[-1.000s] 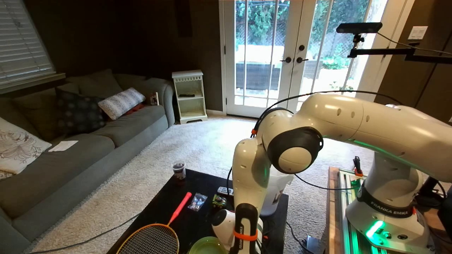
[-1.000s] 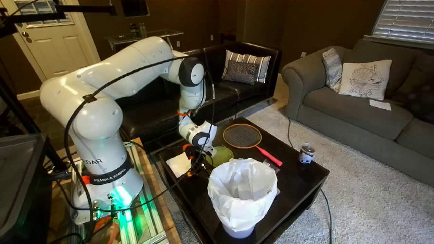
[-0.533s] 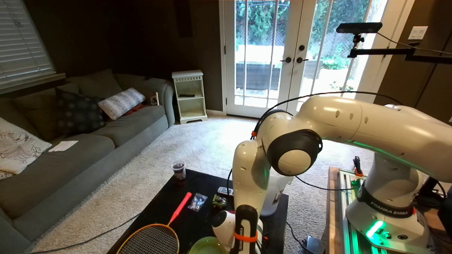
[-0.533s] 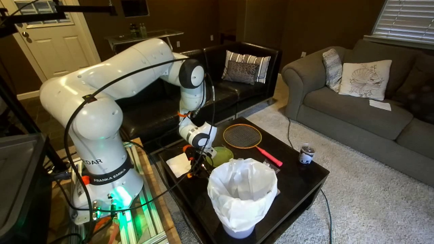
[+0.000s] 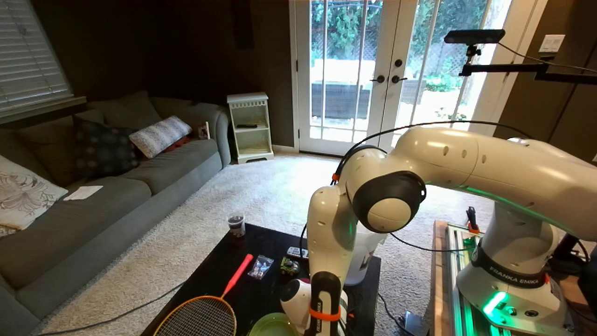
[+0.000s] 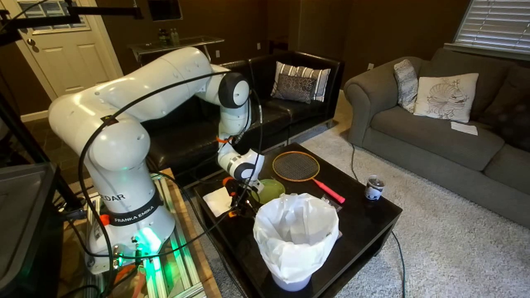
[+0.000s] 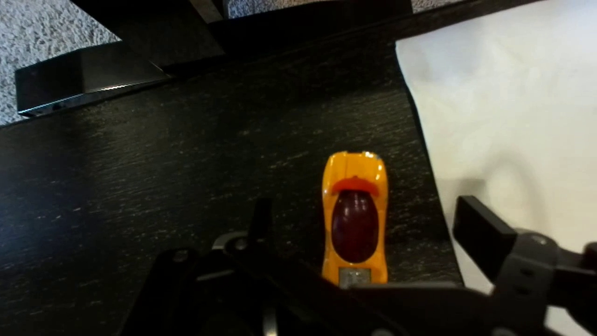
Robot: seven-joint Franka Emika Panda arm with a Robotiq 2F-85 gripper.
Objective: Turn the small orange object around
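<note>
Black wooden coffee table [image 7: 154, 177] at left in the wrist view, with a slanting edge across the top. Next, low down, the gripper [image 7: 368, 219], unclenched, with fingertips [image 7: 485, 235] wide apart. Between these as seen, apart from both, an orange toy car [image 7: 355, 224], in from the table edge and partly hidden by the gripper at the lower end. Cannot tell fingertip height over the table. Right of the car, near but apart, a white sheet [image 7: 503, 116], partly behind one fingertip. In an exterior view: the sheet at the left corner; a green disc [image 6: 273, 190]; a white-lined bin [image 6: 292, 256] toward the near corner; an orange-rimmed racket [image 6: 296, 166] toward the far corner; a cup [image 6: 374, 190] near the right corner.
</note>
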